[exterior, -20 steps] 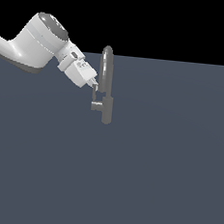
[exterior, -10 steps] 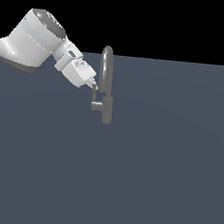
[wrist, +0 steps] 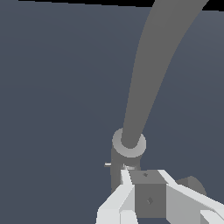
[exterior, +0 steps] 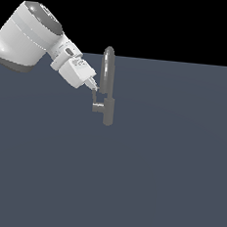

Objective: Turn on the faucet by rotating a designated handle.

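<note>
Arm shifting slightly; gripper (exterior: 94, 88) staying at handle (exterior: 96, 103), fingers (wrist: 127, 179) straddling it, closing around lever. Risk: fingers slipping off thin lever, faucet (exterior: 108, 88) staying off.

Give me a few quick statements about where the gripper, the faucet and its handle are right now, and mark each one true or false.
1. The gripper is at the handle, on the exterior view's left of the faucet. True.
2. The faucet lies tipped over on its side. False: it stands upright, its spout rising above the base.
3. The gripper clamps the spout's top. False: it is low down by the handle; the spout's top is free.
4. In the wrist view a grey block sits between the white fingers. True.
5. A second robot arm is in the scene. False: only one arm shows.
</note>
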Robot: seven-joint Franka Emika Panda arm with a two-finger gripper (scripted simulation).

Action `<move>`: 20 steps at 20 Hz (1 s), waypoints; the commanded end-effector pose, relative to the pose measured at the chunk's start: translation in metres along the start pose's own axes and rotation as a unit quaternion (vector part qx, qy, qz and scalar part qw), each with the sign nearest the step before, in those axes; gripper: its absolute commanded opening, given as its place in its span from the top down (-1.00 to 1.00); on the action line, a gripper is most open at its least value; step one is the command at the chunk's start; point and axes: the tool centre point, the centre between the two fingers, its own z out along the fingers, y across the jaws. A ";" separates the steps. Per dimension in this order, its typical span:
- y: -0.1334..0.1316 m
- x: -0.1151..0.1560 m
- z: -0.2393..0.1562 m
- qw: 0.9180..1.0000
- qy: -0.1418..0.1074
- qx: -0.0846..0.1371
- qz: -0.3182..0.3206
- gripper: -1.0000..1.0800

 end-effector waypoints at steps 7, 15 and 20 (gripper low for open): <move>0.017 -0.005 0.005 1.000 -0.005 -0.003 0.000 1.00; 0.040 -0.014 0.013 1.000 -0.002 -0.004 -0.001 1.00; 0.052 -0.018 0.017 1.000 0.000 -0.005 -0.001 1.00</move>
